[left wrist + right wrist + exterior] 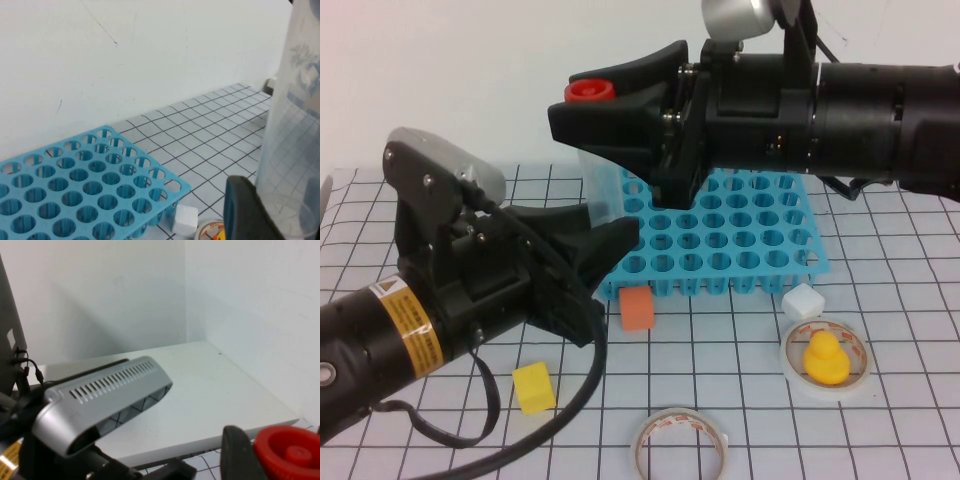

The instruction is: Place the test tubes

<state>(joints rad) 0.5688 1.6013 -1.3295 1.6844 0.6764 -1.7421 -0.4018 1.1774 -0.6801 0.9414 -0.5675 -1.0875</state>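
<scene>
Left of the blue plastic perforated rack point(740, 230) on the gridded table point(900, 330), the left claw point(612, 238) is closed on the lower end of a clear plastic test tube with a red cap point(603, 185). The tube is held upright at the rack's left end, in none of its holes. Above the rack, the right claw point(582, 98) is set around the cap; whether it grips cannot be told.
</scene>
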